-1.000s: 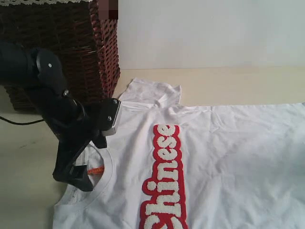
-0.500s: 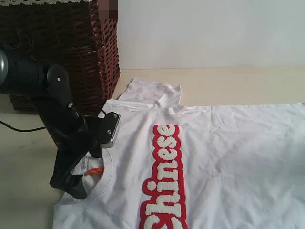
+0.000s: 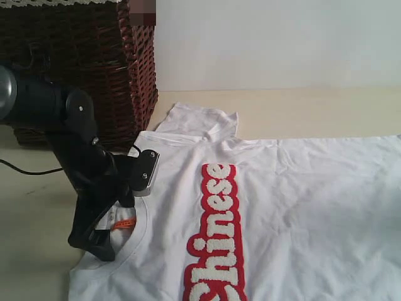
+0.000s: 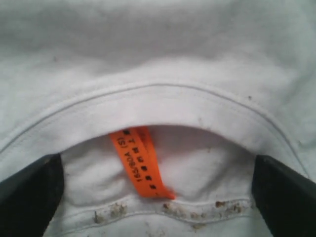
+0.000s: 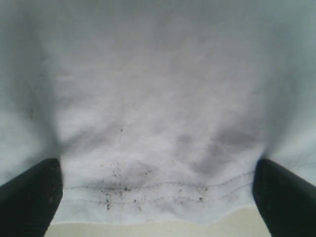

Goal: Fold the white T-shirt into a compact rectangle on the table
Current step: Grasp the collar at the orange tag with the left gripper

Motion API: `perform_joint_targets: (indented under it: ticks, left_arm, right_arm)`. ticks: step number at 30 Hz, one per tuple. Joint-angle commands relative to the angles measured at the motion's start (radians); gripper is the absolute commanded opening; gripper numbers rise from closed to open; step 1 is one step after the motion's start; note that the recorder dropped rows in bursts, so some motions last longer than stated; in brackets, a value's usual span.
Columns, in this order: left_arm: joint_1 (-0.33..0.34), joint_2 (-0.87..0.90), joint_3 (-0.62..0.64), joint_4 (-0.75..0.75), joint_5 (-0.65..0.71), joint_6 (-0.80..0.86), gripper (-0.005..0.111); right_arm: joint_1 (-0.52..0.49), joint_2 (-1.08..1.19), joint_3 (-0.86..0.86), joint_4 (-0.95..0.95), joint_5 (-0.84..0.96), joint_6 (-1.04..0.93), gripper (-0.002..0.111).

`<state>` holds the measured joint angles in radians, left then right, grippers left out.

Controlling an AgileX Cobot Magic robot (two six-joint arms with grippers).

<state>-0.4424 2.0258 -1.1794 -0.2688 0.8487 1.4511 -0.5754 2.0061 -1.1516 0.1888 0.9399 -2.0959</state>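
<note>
Left wrist view: left hand (image 4: 158, 197) spread wide, jaws open, nothing pinched. Its black fingers (image 4: 29, 195) sit either side of the collar (image 4: 163, 106) of the white T-shirt (image 3: 301, 207), w/ the orange neck tag (image 4: 140, 160) btwn them. Brownish flecks (image 4: 111, 212) dot the inner neck seam. From the exterior view that hand is at approx 8 o'clock, over the neck opening, its arm (image 3: 62, 125) rising twd 10 o'clock in front of the dark wicker basket (image 3: 81, 63). T-shirt lies front up on the table (image 3: 313, 110), spreading from the collar out to 3 and 5 o'clock. Fuzzy white letters (image 3: 216, 238) edged in red run down twd 6 o'clock, and one sleeve (image 3: 200, 122) is bunched near 12 o'clock, beside the basket. Right wrist view: right hand (image 5: 158, 197) open wide too, gripping nothing, fingers (image 5: 29, 197) either side of a stitched hem (image 5: 163, 205) w/ dark specks (image 5: 116, 185); a strip of table shows just past the hem edge.
</note>
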Motion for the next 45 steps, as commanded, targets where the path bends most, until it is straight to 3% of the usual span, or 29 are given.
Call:
perform_joint_targets:
  ticks: [1,3,7,9,15,25,45]
  left_arm:
    - [-0.002,0.025,0.021,0.037,-0.009,-0.057,0.099]
    - [-0.002,0.025,0.036,0.037,-0.011,-0.072,0.087]
    - [-0.002,0.025,0.073,0.037,-0.014,-0.072,0.042]
    - [-0.002,0.025,0.089,0.037,-0.017,-0.072,0.025]
    - [-0.002,0.025,0.106,0.033,-0.026,-0.127,0.000]
    - [-0.002,-0.017,0.106,-0.054,-0.022,-0.135,0.000]
    - [-0.002,-0.017,0.106,-0.056,-0.017,-0.148,0.000]
  right_arm:
    - [0.000,0.013,0.000,0.001,0.021,-0.021,0.104]
    - [0.000,0.013,0.000,0.001,0.021,-0.021,0.104]
    - [0.000,0.013,0.000,0.001,0.021,-0.021,0.104]
    - [0.000,0.013,0.000,0.001,0.021,-0.021,0.104]
    - [0.000,0.013,0.000,0.001,0.021,-0.021,0.104]
    - [0.000,0.013,0.000,0.001,0.021,-0.021,0.104]
    - [0.000,0.013,0.000,0.004,0.021,-0.021,0.104]
